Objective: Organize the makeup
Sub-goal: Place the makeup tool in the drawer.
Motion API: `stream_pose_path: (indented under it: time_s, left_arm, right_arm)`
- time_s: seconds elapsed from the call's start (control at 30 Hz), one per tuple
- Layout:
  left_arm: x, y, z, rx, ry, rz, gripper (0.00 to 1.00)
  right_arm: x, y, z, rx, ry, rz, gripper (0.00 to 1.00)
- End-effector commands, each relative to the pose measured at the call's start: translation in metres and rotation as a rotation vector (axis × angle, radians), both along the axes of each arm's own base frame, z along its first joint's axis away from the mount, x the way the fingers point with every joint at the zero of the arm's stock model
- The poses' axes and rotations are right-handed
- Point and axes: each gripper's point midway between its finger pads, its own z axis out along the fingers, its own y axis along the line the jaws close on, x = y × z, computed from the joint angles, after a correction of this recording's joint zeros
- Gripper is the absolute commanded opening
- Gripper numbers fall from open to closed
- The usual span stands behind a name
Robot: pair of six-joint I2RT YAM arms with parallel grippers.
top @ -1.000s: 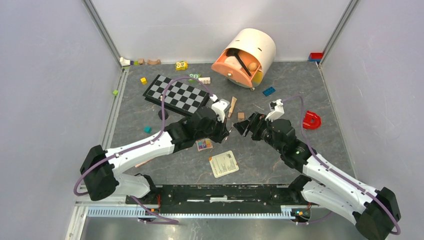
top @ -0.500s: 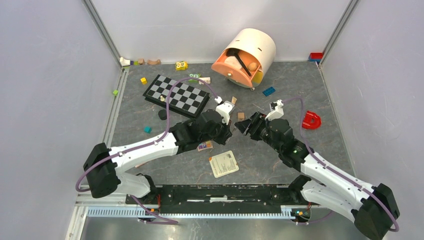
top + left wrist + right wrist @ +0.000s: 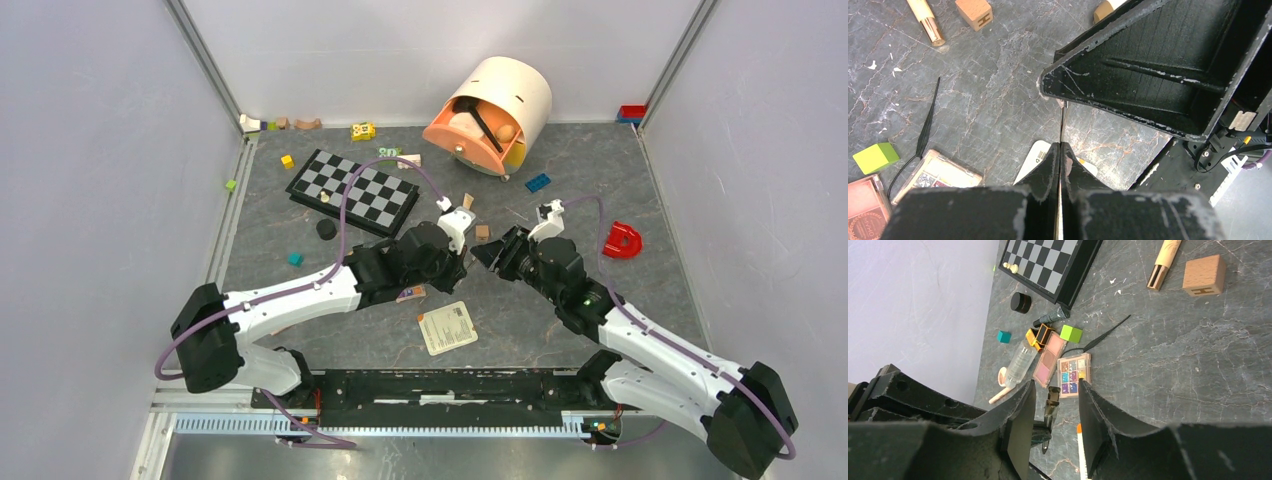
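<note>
My left gripper point(image 3: 460, 259) is shut on a thin dark metal tool point(image 3: 1050, 402), seen edge-on at its fingertips in the left wrist view point(image 3: 1060, 145). The tool stands between the open fingers of my right gripper point(image 3: 1055, 390), which meets the left one tip to tip point(image 3: 481, 255). On the floor behind lie the multicolour palette point(image 3: 1074, 374), pink palette point(image 3: 1049, 359), clear tube point(image 3: 1020, 362), pink pencil point(image 3: 1000, 395), a thin black brush point(image 3: 1105, 332) and a wooden-handled brush point(image 3: 1163, 260).
A peach cylinder case point(image 3: 495, 110) lies open on its side at the back. The chessboard point(image 3: 352, 190), black jar point(image 3: 326, 229), wooden cube point(image 3: 1204, 275), green cube point(image 3: 1071, 333), white card point(image 3: 447, 327) and red piece point(image 3: 623, 240) lie around.
My left arm has barely moved, its shut tips still at the right gripper's open fingers. The right arm has barely moved.
</note>
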Motion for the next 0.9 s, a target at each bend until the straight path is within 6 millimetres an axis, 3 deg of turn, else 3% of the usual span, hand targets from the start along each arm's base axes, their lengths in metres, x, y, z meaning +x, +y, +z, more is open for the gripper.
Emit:
stream_pose_path:
  time_s: [0.0,0.27,0.57,0.7,0.87]
  left_arm:
    - [0.005,-0.013,0.024,-0.036,-0.067,-0.038,0.02]
    - [0.007,-0.015,0.023,-0.030,-0.071,-0.039,0.02]
    - [0.008,-0.017,0.020,-0.019,-0.070,-0.047,0.03]
    - [0.008,-0.015,0.018,-0.013,-0.071,-0.043,0.21]
    - [0.007,-0.011,0.025,-0.025,-0.080,-0.036,0.45]
  right_arm:
    - [0.000,0.008,0.007,0.033,-0.021,0.027,0.43]
    - [-0.003,0.012,0.001,0.030,-0.007,0.053,0.40]
    - [-0.001,0.008,0.004,0.021,-0.037,0.039,0.16]
    - [0.000,0.008,0.004,0.022,-0.042,0.038,0.04]
    - [0.005,0.006,0.013,0.003,-0.076,0.026,0.00]
